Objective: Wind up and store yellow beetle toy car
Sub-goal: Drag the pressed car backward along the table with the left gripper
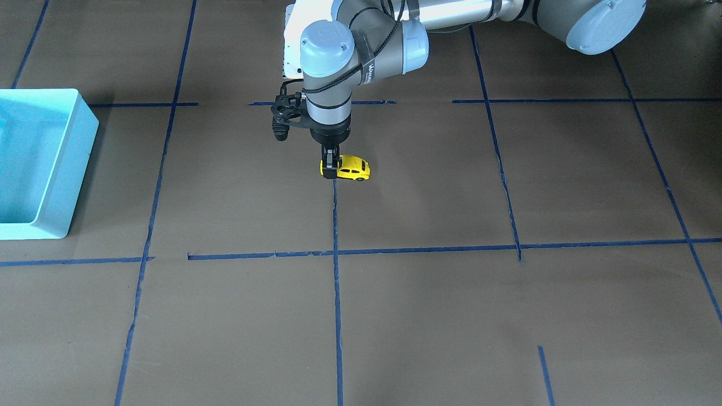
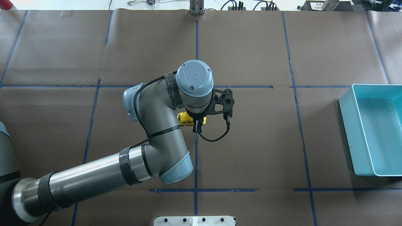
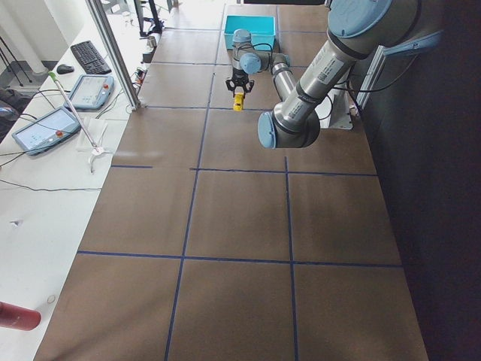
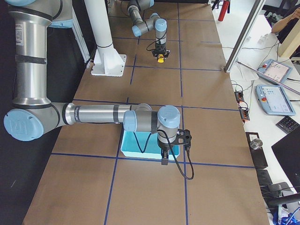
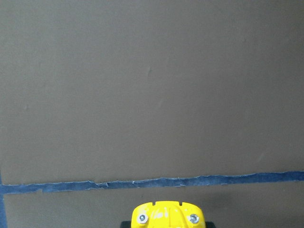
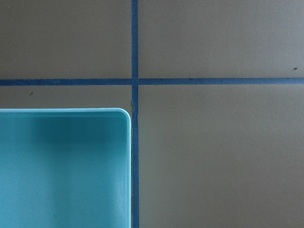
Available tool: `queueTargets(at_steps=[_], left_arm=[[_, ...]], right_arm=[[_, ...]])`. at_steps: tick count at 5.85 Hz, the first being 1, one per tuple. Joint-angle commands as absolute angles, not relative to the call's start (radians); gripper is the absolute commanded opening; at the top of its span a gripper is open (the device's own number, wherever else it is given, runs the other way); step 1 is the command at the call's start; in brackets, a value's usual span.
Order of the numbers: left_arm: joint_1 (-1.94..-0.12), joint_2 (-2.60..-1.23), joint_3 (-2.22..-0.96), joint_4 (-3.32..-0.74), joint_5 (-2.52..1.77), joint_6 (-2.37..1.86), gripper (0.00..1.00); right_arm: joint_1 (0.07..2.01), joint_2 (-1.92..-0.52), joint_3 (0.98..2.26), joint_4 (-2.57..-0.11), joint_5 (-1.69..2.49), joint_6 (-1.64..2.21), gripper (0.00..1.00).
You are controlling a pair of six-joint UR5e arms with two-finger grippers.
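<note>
Exterior front-facing view: the yellow beetle toy car (image 1: pixel 355 167) is tiny and bright yellow, with a round back, dark windows and little black wheels. It is near the middle of the brown desk (image 1: pixel 451 316), right by a blue tape line (image 1: pixel 337 225) and far from the light blue bin (image 1: pixel 62 186). A round cap (image 2: pixel 193 73) on the left arm (image 2: pixel 94 175) says "UR". The left end effector (image 1: pixel 330 169) points straight down and is clenched on one end of the car. The right end effector (image 4: pixel 165 161) hangs by the bin's corner; I cannot tell if it is clenched or released.
</note>
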State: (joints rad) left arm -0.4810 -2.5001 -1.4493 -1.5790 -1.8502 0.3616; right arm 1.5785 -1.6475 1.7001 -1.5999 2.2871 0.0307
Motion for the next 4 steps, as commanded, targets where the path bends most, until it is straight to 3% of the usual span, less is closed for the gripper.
queueTargets(at_steps=[1,4], left_arm=[[-0.479,-2.5,-1.372,-1.722,-1.852,0.342,0.04],[-0.48,-2.502,-1.324,-1.793,-1.852,0.342,0.04]], right_arm=[[1.578,-1.649,1.698,-1.6,2.287,0.031,1.0],[1.578,-1.649,1.695,-1.6,2.287,0.031,1.0]])
